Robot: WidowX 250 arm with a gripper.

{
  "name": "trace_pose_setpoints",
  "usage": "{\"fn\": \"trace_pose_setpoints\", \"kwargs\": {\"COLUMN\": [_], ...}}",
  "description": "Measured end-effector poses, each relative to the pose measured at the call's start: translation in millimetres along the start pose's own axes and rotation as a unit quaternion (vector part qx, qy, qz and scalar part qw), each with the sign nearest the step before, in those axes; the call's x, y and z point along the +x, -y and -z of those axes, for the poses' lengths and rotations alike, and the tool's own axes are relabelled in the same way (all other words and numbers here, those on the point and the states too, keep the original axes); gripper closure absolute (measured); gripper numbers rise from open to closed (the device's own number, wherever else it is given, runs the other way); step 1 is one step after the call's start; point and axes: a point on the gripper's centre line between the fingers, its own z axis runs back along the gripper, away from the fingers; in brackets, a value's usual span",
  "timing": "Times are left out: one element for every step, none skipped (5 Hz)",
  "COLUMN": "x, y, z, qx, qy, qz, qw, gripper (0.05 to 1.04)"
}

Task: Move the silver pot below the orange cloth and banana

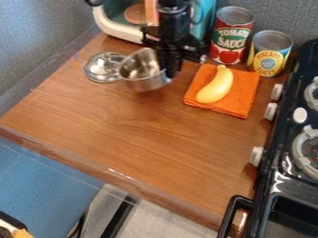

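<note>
So we've got the black gripper (169, 73) just left of the orange cloth (242, 96) in the camera view, closed on the silver pot (144, 82) at its right side. The pot hangs tilted above the wooden counter (149, 144), left of the cloth and apart from it — we can see into its mouth. A shiny silver lid (103, 67) sits farther left of the cloth, past the pot. Our yellow banana (215, 87) lies on the cloth — at a slant. Behind the cloth we have a red-labelled can (231, 39) and a yellow-labelled can (269, 55), and the black stove (282, 139) is to its right.
</note>
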Motion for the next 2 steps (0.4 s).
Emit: {"fn": "trace_pose_setpoints", "kwargs": {"x": [-34.5, -68.6], "y": [36.6, 46.7], "z": [-7.4, -3.6], "qx": [0.016, 0.073], "qy": [-0.014, -0.029], "qz": [0.017, -0.013], "qw": [0.9996, 0.9968], "gripper": [1.001, 1.001]}}
